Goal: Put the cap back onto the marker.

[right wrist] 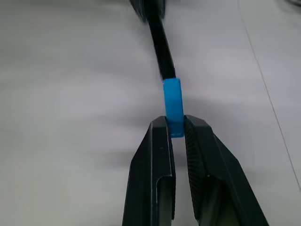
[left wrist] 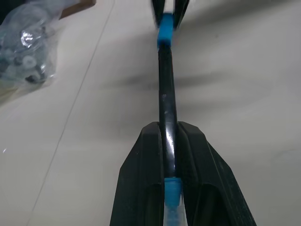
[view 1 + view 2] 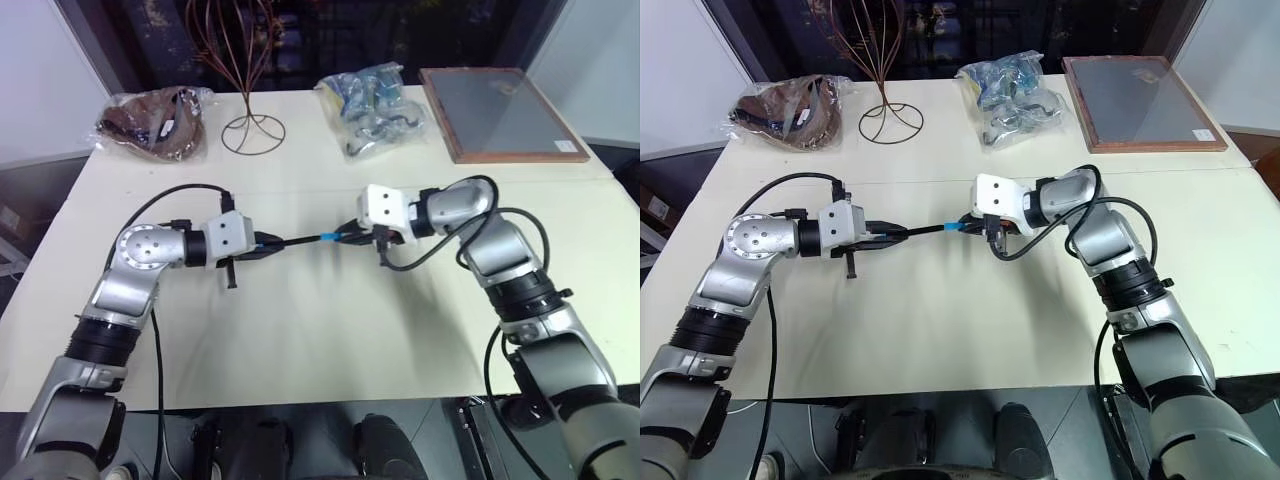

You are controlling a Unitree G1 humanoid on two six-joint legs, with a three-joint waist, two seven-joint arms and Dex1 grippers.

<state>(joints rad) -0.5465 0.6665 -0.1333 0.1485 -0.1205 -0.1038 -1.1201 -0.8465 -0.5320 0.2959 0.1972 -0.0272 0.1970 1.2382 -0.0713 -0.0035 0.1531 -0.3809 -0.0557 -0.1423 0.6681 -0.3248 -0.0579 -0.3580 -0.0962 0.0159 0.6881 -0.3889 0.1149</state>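
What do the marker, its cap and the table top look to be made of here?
Marker: probably glossy black plastic, since a bright highlight runs along its barrel.
Cap: likely bright blue plastic, smooth, evenly coloured, duller than the barrel.
Table: a cream, matte top, perhaps laminate; its material is unclear.

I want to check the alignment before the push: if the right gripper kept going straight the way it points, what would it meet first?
Probably the marker: the cap in the right gripper sits at its tip, with the left gripper beyond.
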